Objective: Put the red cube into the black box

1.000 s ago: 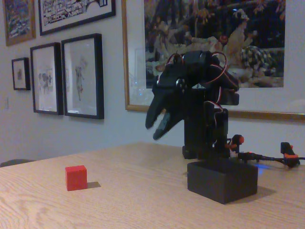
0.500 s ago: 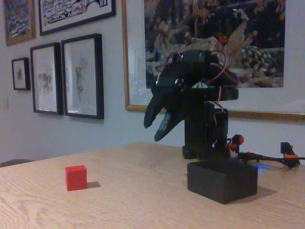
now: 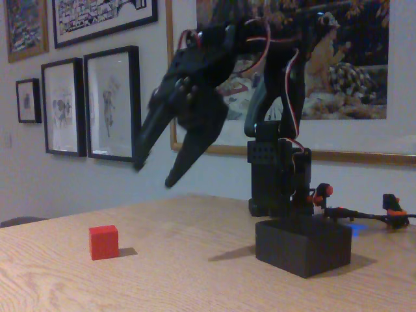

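Note:
The red cube [image 3: 104, 242] sits alone on the wooden table at the left. The black box [image 3: 303, 244] stands on the table at the right, just in front of the arm's base. My gripper [image 3: 155, 174] hangs high above the table, between cube and box, up and to the right of the cube. It points down and left, its two black fingers spread apart with nothing between them.
The arm's black base [image 3: 279, 175] stands behind the box, with orange-red knobs [image 3: 323, 191] and cables trailing right. The wooden table [image 3: 182, 273] runs wide around the cube. Framed pictures hang on the wall behind.
The arm has unfolded from its tucked pose, swinging the gripper up and leftward toward the cube's side. The jaws have spread wider. Cube and box have stayed in place.

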